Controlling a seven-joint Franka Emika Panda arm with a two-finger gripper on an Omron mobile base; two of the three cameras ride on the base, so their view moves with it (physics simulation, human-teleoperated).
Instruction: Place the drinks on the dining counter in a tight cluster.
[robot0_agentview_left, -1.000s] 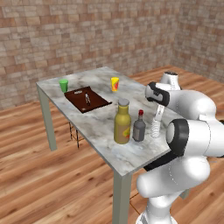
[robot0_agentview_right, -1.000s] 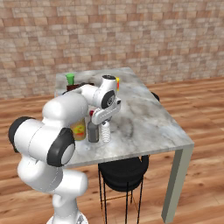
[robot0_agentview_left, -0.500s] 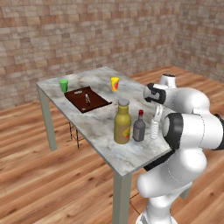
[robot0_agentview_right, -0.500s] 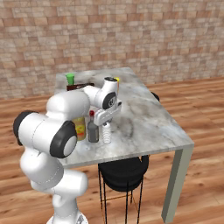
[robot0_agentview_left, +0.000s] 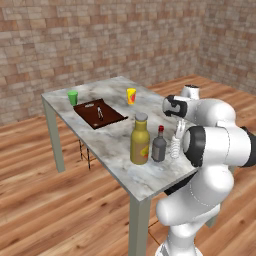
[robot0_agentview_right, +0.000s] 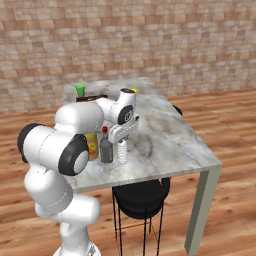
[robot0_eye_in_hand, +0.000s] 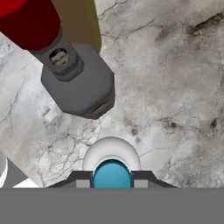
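Observation:
On the dining counter (robot0_agentview_left: 145, 176) three drinks stand close together near the front edge. The tall yellow bottle (robot0_agentview_left: 140, 142) is on the left, the dark grey red-capped bottle (robot0_agentview_left: 159, 146) is beside it, and the small clear bottle (robot0_agentview_left: 175, 146) is on the right. My gripper (robot0_agentview_left: 179, 131) comes down from above and is shut on the clear bottle's blue cap (robot0_eye_in_hand: 112, 174). In the hand view the grey bottle (robot0_eye_in_hand: 78, 83) and yellow bottle (robot0_eye_in_hand: 81, 22) stand just beyond it. The right base view shows the clear bottle (robot0_agentview_right: 122, 151) with its base at the counter, next to the grey bottle (robot0_agentview_right: 106, 149).
A green cup (robot0_agentview_left: 73, 97), a yellow cup (robot0_agentview_left: 131, 95) and a brown board (robot0_agentview_left: 99, 113) lie farther back on the counter. A black stool (robot0_agentview_right: 141, 195) stands under the counter's near end. The right half of the marble top (robot0_agentview_right: 170, 135) is bare.
The gripper stays shut on the clear bottle, which has hardly shifted. The arm's elbow has swung slightly.

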